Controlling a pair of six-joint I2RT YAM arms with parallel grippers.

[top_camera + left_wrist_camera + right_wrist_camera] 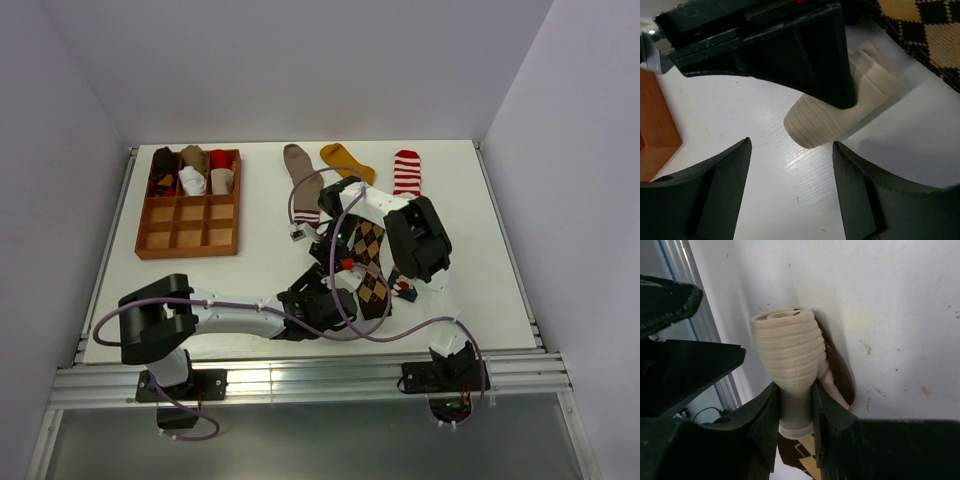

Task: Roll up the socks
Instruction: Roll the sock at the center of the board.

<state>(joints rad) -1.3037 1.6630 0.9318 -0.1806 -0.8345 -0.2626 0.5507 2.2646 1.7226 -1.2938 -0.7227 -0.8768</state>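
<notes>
- Right tool is closed narrow on the thin end of the cream sock roll. A flap of brown fabric shows behind the roll.
- The roll sits low at the bench, mid-scene, just beside the argyle sock. I cannot tell whether it is resting or lifted.
- Left tool has its jaws wide with nothing between them. The roll lies just beyond its fingertips.
- Done so far: six rolled bundles fill the two far rows of the wooden grid tray, far left. The two nearer rows show no socks.
- The cream roll looks wound tight. My judgement is that it is finished and only needs placing.
- Left to do: the argyle sock lies flat. The taupe sock, mustard sock and red-and-white striped sock lie flat along the far edge, unrolled.
- A small dark item lies near right of the argyle sock, too small to identify.
- Writing: no brand, label or text is readable in any view.
</notes>
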